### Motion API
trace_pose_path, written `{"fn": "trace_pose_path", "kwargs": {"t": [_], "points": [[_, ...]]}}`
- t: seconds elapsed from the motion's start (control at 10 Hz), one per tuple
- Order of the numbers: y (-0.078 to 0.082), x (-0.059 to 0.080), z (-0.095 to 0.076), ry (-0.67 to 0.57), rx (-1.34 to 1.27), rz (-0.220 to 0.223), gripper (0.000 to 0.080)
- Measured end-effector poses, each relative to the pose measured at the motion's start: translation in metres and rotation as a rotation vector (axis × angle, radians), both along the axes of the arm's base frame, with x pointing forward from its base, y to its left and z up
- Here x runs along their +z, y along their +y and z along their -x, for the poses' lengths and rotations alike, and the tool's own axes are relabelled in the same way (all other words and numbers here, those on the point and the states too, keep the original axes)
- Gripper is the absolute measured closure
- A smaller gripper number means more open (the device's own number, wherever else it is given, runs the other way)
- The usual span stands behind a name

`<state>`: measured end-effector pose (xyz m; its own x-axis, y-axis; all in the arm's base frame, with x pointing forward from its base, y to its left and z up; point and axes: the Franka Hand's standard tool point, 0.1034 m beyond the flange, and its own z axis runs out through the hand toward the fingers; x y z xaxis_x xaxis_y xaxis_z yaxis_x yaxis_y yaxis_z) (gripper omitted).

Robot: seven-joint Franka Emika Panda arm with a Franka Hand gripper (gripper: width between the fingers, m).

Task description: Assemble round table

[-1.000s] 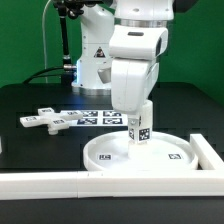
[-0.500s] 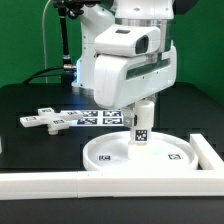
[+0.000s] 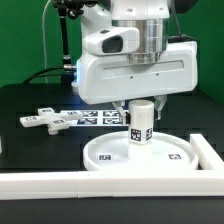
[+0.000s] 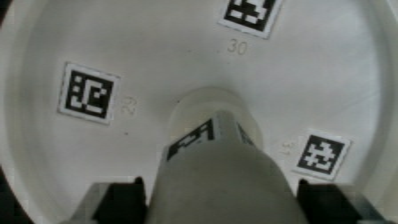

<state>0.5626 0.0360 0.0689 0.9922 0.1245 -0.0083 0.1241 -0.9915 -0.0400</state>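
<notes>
White post [image 3: 142, 128] upright inside rimmed disc [image 3: 176, 158], end effector [image 3: 142, 106] clamped around it.

Arm [image 3: 135, 70]: was a glossy white shell with rounded edges, ending in a broad boxy block.
Wrist: showed a grey metal cylinder, with a white shell above it.
Marking: was a small dark round recess on the block.
Gripper [image 4: 222, 205]: had two pale grey fingers [image 4: 121, 200] with squared tips.
Base [image 3: 95, 60]: was white, with a blue glow beside it.
</notes>
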Motion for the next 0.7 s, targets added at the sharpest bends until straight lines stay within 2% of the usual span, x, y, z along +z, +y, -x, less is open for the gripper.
{"fn": "trace_pose_path", "kwargs": {"t": [0.1, 0.7], "points": [[-0.0002, -0.0003, 0.0001, 0.007, -0.137, -0.01, 0.0389], [-0.0004, -0.0006, 0.0001, 0.026, -0.491, -0.031, 0.0389]]}}
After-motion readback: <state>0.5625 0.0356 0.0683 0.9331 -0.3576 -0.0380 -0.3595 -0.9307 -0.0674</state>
